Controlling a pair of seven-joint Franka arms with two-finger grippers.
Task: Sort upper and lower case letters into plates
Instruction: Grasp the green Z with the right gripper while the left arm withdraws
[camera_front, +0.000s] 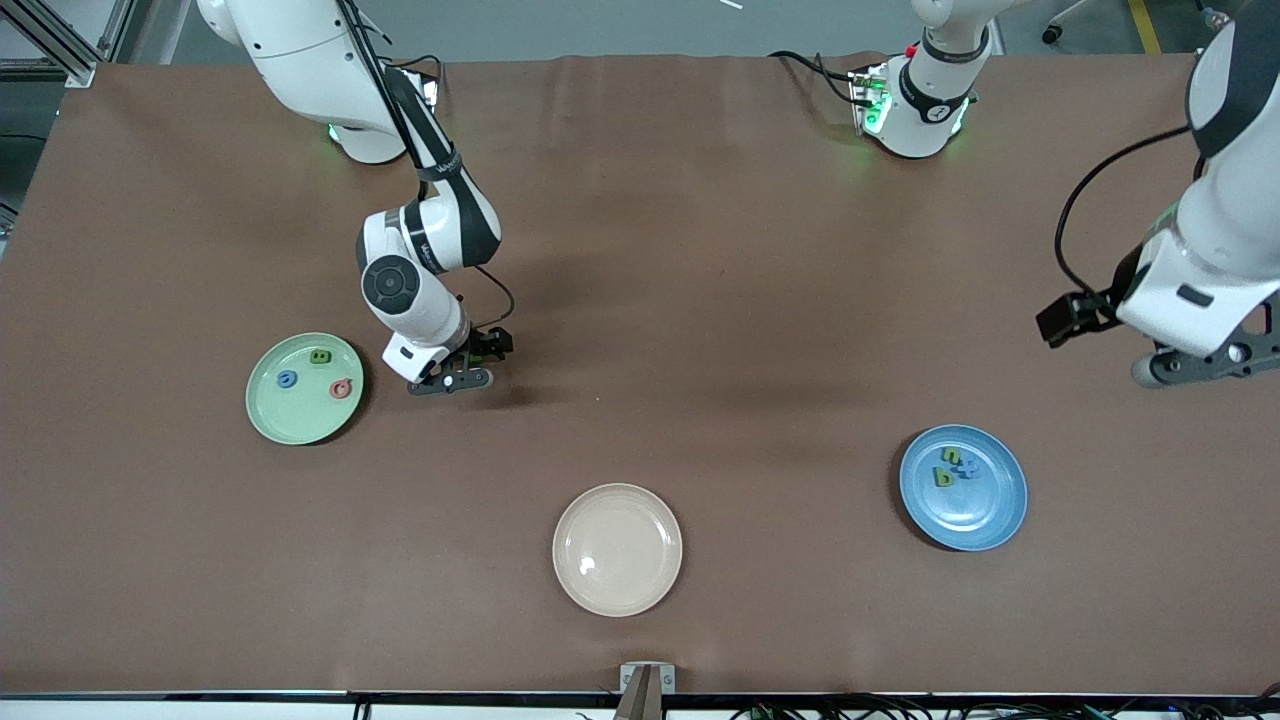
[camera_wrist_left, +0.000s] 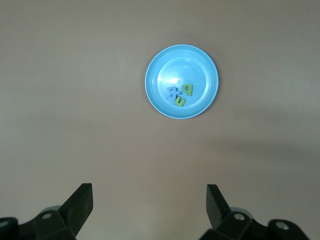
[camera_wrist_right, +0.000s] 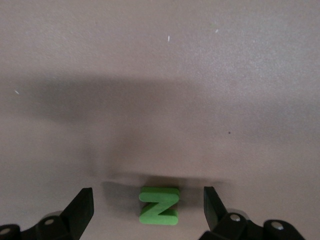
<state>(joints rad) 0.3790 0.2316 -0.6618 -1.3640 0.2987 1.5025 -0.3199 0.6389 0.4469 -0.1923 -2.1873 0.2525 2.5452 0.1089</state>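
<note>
My right gripper (camera_front: 452, 379) is open, low over the table beside the mint green plate (camera_front: 262, 415). In the right wrist view a green letter Z (camera_wrist_right: 159, 205) lies flat on the table between its open fingers (camera_wrist_right: 81, 204), touching neither. The mint plate holds a green letter (camera_front: 320, 356), a blue letter (camera_front: 287, 379) and a red letter (camera_front: 341, 388). The blue plate (camera_front: 985, 515) holds two green letters (camera_front: 943, 477) and a blue letter (camera_front: 967, 467). My left gripper (camera_wrist_left: 149, 205) is open and empty, high over the table at the left arm's end (camera_front: 1195, 366), with the blue plate (camera_wrist_left: 195, 65) in its view.
A cream-beige plate (camera_front: 617, 549) with nothing in it sits near the table's front edge, between the two other plates. The brown table cover (camera_front: 700, 300) is bare in the middle.
</note>
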